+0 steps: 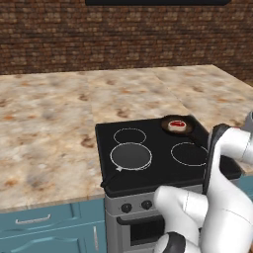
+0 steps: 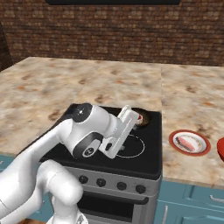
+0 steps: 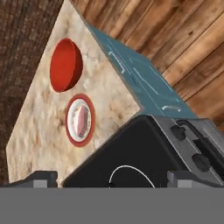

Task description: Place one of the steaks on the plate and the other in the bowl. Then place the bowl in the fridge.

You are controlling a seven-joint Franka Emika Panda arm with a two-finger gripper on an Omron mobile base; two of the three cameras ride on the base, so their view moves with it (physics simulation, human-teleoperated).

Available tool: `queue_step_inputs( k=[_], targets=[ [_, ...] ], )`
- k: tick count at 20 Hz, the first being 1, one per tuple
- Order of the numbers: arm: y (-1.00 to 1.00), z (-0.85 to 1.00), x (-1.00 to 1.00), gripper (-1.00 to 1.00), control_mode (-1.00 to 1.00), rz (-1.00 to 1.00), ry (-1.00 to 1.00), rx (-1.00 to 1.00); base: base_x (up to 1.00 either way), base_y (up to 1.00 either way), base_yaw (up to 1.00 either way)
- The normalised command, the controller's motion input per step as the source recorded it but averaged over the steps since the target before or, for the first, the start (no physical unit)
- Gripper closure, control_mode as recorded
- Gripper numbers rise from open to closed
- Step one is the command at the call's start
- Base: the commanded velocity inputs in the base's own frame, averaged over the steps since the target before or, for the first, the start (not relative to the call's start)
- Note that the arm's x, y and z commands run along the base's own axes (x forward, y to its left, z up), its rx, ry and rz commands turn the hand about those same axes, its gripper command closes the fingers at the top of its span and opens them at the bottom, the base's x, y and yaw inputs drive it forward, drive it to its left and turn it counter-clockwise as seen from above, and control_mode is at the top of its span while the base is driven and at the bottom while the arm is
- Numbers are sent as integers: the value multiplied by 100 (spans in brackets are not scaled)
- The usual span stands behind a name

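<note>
Steaks of pink-red raw meat lay apart: one (image 3: 80, 121) on the red-rimmed white plate (image 3: 90, 108), another (image 1: 176, 124) in a dark pan (image 1: 166, 121) on the black stove (image 1: 158, 170). Two-finger gripper (image 3: 111, 178) was spread wide, empty, above the stove; glossy red bowl (image 3: 65, 64) sat near the plate.

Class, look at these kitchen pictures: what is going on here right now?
A white robot arm's gripper hangs open and empty above the stove. One steak already lies on the red-rimmed plate on the counter. The other steak sits in a pan on the stove. The red bowl is empty.
</note>
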Motion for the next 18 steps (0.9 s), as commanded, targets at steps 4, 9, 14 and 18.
queue_step_inputs(
  k=[4,9,14,18],
  targets=[
    [30,0,18,-100,-100,47,43,-43,0,0,0],
    [4,0,27,-100,-100,58,40,-27,0,0,0],
    [0,0,42,-100,-100,58,40,-17,0,0,0],
    [6,9,42,-100,-100,52,42,-18,0,0,0]
  ],
)
